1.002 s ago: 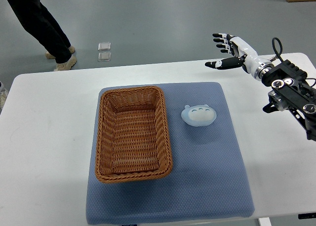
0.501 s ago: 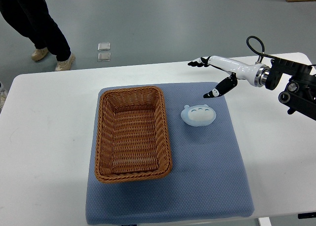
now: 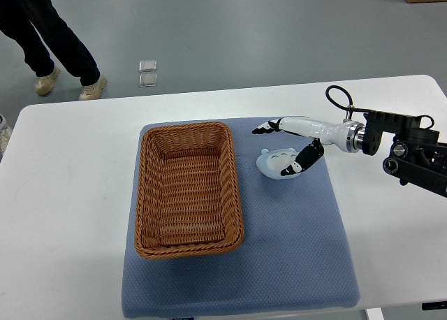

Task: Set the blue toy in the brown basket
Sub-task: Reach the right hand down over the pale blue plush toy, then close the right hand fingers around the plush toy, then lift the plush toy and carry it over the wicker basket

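The small pale blue round toy [image 3: 278,163] with a little face is lying on the blue padded mat [image 3: 293,250], just to the right of the brown woven basket [image 3: 187,188]. It is not in the basket. The robot's white and black right hand [image 3: 288,147] is reaching over the toy from the right side. Its fingers [image 3: 264,129] are spread apart above the toy, and its thumb [image 3: 299,163] is touching the toy's right edge. The hand is not squeezing the toy. The mat is sitting on a white desk [image 3: 63,194]. A person's dark legs [image 3: 49,33] are standing on the grey floor [image 3: 244,33] past the desk.
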